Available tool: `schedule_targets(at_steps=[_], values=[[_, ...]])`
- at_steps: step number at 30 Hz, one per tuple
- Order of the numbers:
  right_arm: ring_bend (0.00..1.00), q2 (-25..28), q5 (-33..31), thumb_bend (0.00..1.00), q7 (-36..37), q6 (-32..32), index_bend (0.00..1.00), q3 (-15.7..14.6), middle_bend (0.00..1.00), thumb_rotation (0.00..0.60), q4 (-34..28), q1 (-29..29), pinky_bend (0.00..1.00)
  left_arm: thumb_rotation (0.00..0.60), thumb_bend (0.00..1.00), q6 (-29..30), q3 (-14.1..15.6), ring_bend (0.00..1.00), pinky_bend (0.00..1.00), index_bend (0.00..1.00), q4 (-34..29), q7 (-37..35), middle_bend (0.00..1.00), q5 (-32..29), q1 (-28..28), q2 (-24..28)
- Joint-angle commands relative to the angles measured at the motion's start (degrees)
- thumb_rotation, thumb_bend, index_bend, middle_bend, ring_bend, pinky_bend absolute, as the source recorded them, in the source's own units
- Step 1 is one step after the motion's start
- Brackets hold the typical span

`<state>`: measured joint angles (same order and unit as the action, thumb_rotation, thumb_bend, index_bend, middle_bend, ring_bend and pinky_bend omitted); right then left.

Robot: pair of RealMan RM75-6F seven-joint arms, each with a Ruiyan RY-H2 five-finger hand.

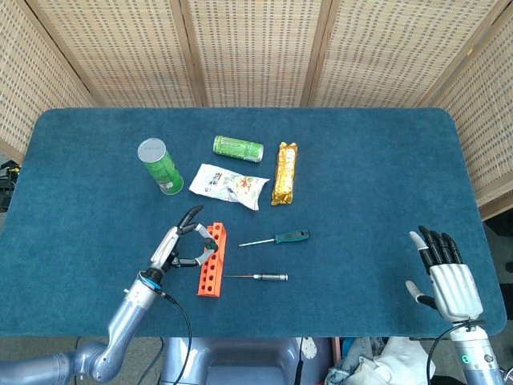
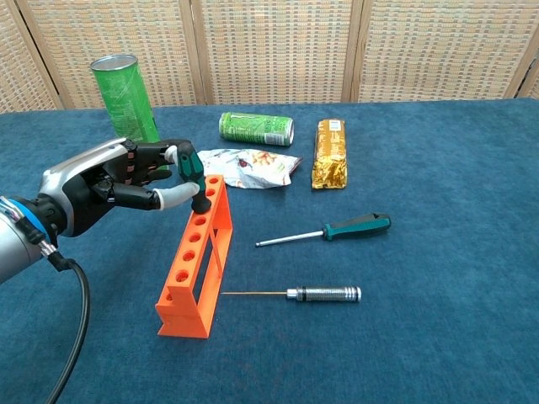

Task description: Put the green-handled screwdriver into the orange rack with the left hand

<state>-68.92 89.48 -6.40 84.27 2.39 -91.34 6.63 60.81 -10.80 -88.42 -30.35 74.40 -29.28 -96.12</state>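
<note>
The green-handled screwdriver (image 2: 192,167) is pinched by its handle between thumb and fingertips of the left hand (image 2: 109,181), kept nearly upright so that its shaft enters the third hole from the far end of the orange rack (image 2: 197,256), near the counter's front-left area. The right hand (image 1: 445,277) rests at the front-right edge, fingers extended, holding nothing.

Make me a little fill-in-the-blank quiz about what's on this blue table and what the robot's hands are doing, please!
1. The left hand holds the green-handled screwdriver over the far half of the ____ rack.
2. The right hand holds ____.
3. The green can lies on its ____.
4. The gold snack pack lies to the ____ of the white snack bag in the chest view.

Missing words: orange; nothing; side; right
</note>
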Motion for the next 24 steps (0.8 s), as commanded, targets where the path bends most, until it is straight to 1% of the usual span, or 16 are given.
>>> schedule_targets(at_steps=[1, 9, 14, 22, 24], values=[[0.0, 0.0, -0.01, 0.25, 0.0, 0.02, 0.0, 0.01, 0.0, 0.6, 0.01, -0.01, 0.0, 0.6, 0.39, 0.08, 0.01, 0.0, 0.0, 0.58, -0.06, -0.14, 0.06, 0.27, 0.02, 0.03], [0.0, -0.07, -0.03, 0.24, 0.02, 0.03, 0.0, 0.04, 0.0, 0.6, 0.11, 0.0, 0.0, 0.6, 0.38, 1.45, -0.5, 0.0, 0.0, 0.48, -1.87, -0.52, 0.06, 1.9, 0.21, 1.24], [0.0, -0.09, 0.03, 0.24, -0.02, 0.01, 0.0, -0.01, 0.0, 0.6, 0.1, 0.01, 0.0, 0.6, 0.38, 2.64, -0.69, 0.0, 0.0, 0.38, -3.35, 0.64, 0.04, 3.18, 0.26, 2.44], [0.0, -0.12, 0.21, 0.24, -0.13, 0.29, 0.0, -0.02, 0.0, 0.6, 0.03, -0.07, 0.0, 0.6, 0.38, 1.08, -1.14, 0.0, 0.0, 0.36, -5.68, 1.91, 0.02, 1.22, -0.11, 4.4], [0.0, -0.11, 0.16, 0.24, -0.06, 0.3, 0.0, 0.03, 0.0, 0.6, 0.07, -0.06, 0.0, 0.6, 0.38, 1.72, -1.65, 0.0, 0.0, 0.36, -6.99, 0.99, 0.02, 1.48, 0.09, 4.9]])
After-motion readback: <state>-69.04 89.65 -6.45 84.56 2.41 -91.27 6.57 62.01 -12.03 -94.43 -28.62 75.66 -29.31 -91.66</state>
